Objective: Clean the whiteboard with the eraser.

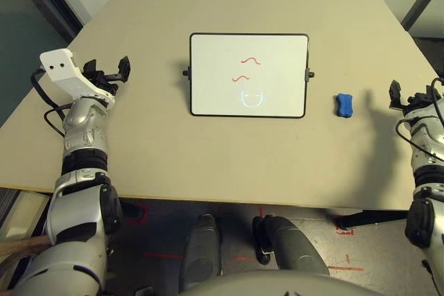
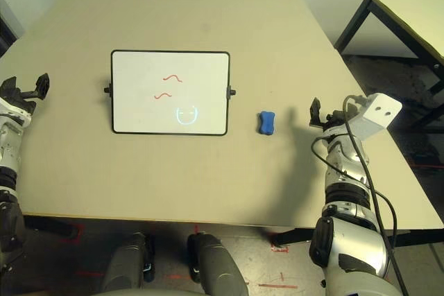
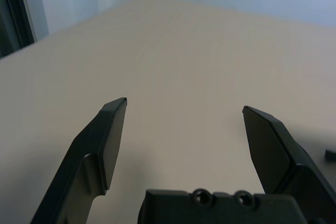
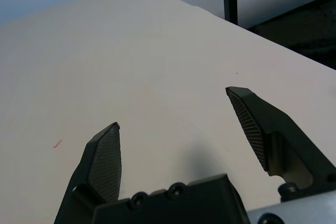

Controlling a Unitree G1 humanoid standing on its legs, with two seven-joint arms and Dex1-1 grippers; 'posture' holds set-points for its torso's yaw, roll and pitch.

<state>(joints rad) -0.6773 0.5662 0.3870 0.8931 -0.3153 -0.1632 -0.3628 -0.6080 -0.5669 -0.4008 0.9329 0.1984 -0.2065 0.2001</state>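
Note:
The whiteboard lies flat at the table's middle, black-framed, with two red squiggles and a faint blue smiley circle on it. The blue eraser lies on the table just right of the board, free of both grippers. My left gripper hovers well left of the board, open and empty; its fingers stand wide apart over bare table. My right gripper sits right of the eraser, a short gap away, open with nothing between its fingers.
The beige table has bare room all around the board. A second table stands off to the right, past a gap of floor. The table's front edge runs close to my forearms.

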